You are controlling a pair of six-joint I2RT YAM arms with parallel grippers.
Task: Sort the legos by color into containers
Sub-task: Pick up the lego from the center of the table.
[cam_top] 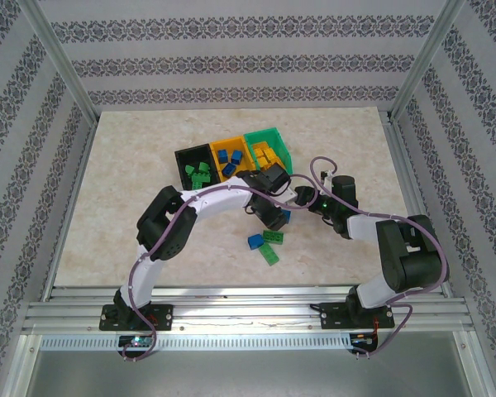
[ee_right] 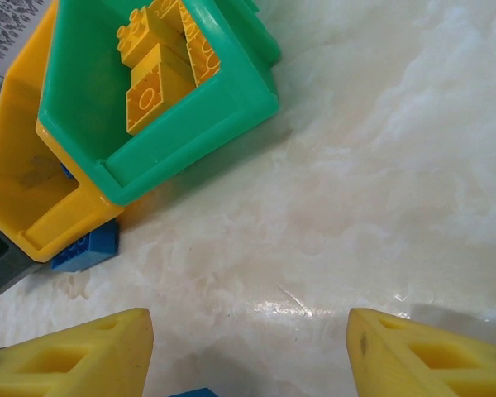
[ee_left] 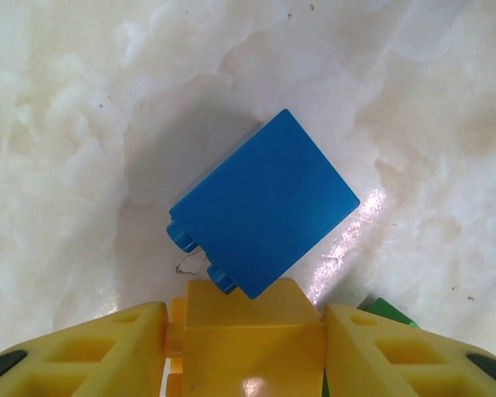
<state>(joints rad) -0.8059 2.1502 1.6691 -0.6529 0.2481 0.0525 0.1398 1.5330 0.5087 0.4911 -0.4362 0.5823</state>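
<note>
My left gripper (ee_left: 245,324) is shut on a yellow lego (ee_left: 244,351) low over the table. A blue lego (ee_left: 264,203) lies on its side just beyond it, and the corner of a green one (ee_left: 387,313) shows to the right. From above, the left gripper (cam_top: 273,215) hangs in front of the bins. The black bin (cam_top: 184,157) holds green legos, the orange-yellow bin (cam_top: 229,146) blue ones, the green bin (cam_top: 283,150) yellow ones. My right gripper (ee_right: 248,364) is open over bare table near the green bin (ee_right: 190,107).
A blue lego (cam_top: 255,241) and two green legos (cam_top: 271,246) lie loose in front of the arms. Another blue lego (ee_right: 87,248) sits against the orange-yellow bin (ee_right: 33,190). Both grippers are close together just before the bins.
</note>
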